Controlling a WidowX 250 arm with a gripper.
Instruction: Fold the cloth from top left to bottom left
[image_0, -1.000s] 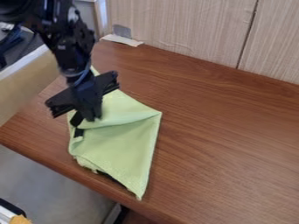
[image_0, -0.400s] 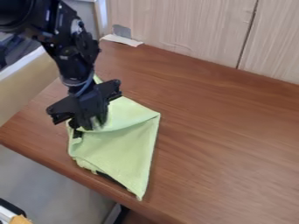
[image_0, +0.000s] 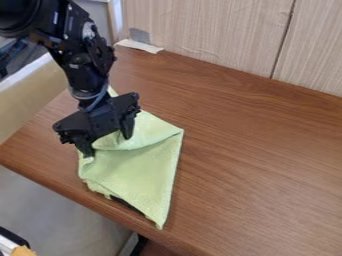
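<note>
The black gripper (image_0: 107, 144) hangs over the upper left part of the cloth, open, its two fingers spread apart. One finger is down by the cloth's left edge, the other over its upper part. The light green cloth (image_0: 137, 172) lies on the table, partly folded, with a raised fold running from beneath the gripper to a corner on the right. Its lower end narrows to a point near the table's front edge. The gripper and wrist hide some of its upper left area.
The brown wooden table (image_0: 247, 160) extends to the right of the cloth. A pale panelled wall (image_0: 214, 35) borders its back. White tape (image_0: 139, 46) lies at the back left edge. Below the front left edge is a grey surface (image_0: 60, 207).
The gripper's fingers have opened, moving apart over the cloth. The wrist has shifted slightly down and right, and the cloth's upper part has moved a little beneath the fingers.
</note>
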